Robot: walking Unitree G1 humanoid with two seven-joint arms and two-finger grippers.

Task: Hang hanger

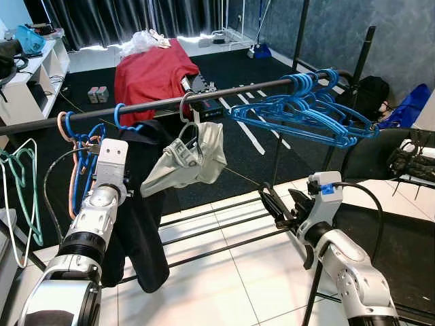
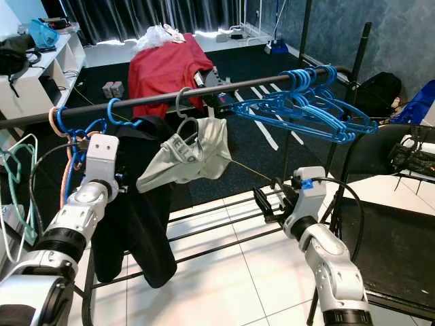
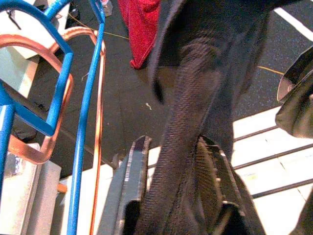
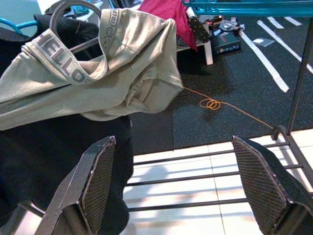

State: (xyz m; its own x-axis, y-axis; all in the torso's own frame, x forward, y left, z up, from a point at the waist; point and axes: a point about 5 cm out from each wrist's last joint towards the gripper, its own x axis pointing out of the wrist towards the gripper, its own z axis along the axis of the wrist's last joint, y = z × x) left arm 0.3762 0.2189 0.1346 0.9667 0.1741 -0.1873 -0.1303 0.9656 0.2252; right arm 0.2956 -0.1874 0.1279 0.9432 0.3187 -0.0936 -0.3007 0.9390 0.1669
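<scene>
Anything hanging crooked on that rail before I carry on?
Yes: the beige garment is bunched on its grey hanger, drooping lopsided off the rail. The left gripper is shut on the black garment. The blue hangers look orderly.

The left gripper [image 3: 183, 196] has its two black fingers [image 3: 134, 181] closed on a fold of the black garment [image 3: 205, 83], which hangs down between them. Beside it hang blue hangers [image 3: 80, 142] and an orange hanger [image 3: 98, 127], close together. Behind lie dark floor mat [image 3: 122, 112], a red cloth [image 3: 142, 24] and white tiles [image 3: 264, 142].
</scene>
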